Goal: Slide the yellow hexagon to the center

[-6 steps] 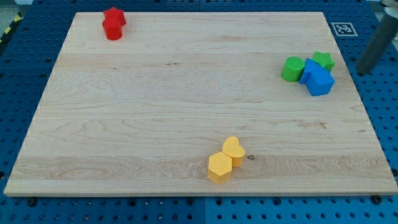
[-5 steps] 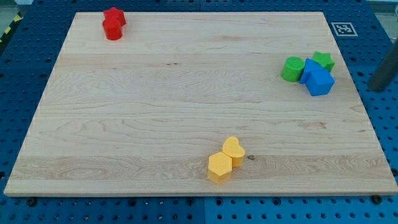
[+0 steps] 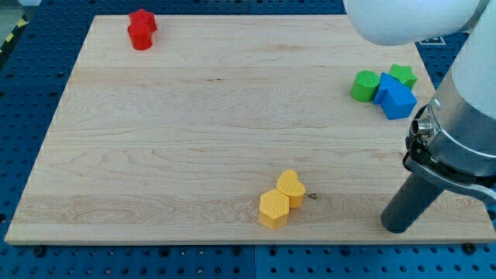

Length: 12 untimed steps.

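Note:
The yellow hexagon (image 3: pixel 273 209) lies near the view's bottom edge of the wooden board (image 3: pixel 194 139), a little right of the middle. A yellow heart-shaped block (image 3: pixel 291 187) touches it on its upper right. My tip (image 3: pixel 396 229) rests on the board at the bottom right, well to the right of the yellow hexagon and at about its height. The rod rises from there into the large white and grey arm body (image 3: pixel 465 116) at the view's right edge.
A green cylinder (image 3: pixel 364 85), a green star (image 3: pixel 402 75) and two touching blue blocks (image 3: pixel 395 97) cluster at the upper right, just left of the grey part of the arm body. A red star and red cylinder (image 3: pixel 141 30) sit at the top left corner.
The rod was off the board at the right edge, then slipped further right. Now the arm has swung in at the bottom right and the tip stands on the board. No block moved.

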{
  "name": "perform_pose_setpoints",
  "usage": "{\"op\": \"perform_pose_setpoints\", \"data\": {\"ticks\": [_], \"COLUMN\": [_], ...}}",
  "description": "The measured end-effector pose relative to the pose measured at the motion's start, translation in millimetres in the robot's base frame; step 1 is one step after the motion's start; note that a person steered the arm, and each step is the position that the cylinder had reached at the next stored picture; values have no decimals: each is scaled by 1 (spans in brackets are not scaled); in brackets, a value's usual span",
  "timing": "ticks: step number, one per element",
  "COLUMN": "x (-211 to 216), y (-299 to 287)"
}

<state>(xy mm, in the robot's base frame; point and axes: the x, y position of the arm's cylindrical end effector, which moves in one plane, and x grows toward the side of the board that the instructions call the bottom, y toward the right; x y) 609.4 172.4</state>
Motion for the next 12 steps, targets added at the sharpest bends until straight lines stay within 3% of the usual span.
{"op": "perform_pose_setpoints", "data": {"ticks": [2, 9, 12], "x": [0, 9, -10], "y": [-1, -166, -166]}}
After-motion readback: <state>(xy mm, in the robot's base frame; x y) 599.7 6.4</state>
